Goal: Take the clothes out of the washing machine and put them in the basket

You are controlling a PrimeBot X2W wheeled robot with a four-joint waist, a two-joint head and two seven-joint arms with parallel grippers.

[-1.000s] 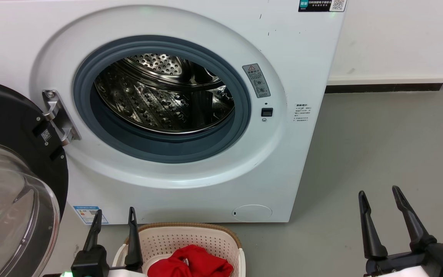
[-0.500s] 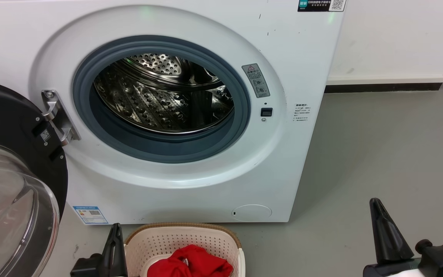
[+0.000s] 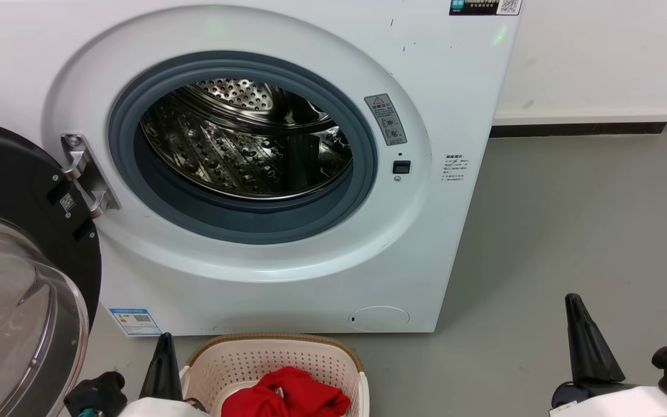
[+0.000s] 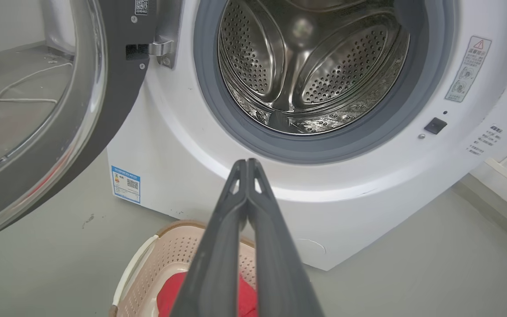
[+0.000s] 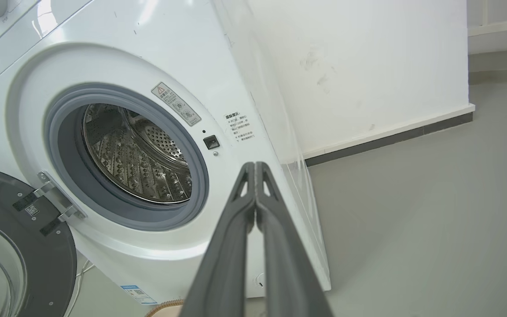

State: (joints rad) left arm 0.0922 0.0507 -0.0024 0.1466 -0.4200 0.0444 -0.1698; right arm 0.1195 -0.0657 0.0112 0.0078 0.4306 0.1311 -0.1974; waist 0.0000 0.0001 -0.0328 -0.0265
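The washing machine [image 3: 438, 75] stands with its door [image 3: 15, 231] swung open to the left, and no fabric shows in its steel drum [image 3: 241, 145]. In front of it on the floor sits the cream basket [image 3: 235, 362], holding bunched red clothes [image 3: 287, 397]. My left gripper [image 3: 165, 341] is shut just left of the basket's rim, with nothing between its fingers. My right gripper [image 3: 574, 304] is shut and empty over the floor at the lower right. The left wrist view has my shut left gripper [image 4: 247, 164] above the basket [image 4: 148, 273] and red clothes [image 4: 170, 297]. My right gripper [image 5: 254, 166] is pressed shut.
The open door's glass bowl [image 3: 3, 324] bulges out at the lower left, close to my left arm. Grey floor [image 3: 571, 220] stretches right of the machine to a white wall with a dark skirting [image 3: 576, 132]. A thin cable [image 4: 11, 94] lies on the floor behind the door.
Both grippers went from open to shut and dropped lower in the head view. The red clothes and the basket have stayed put.
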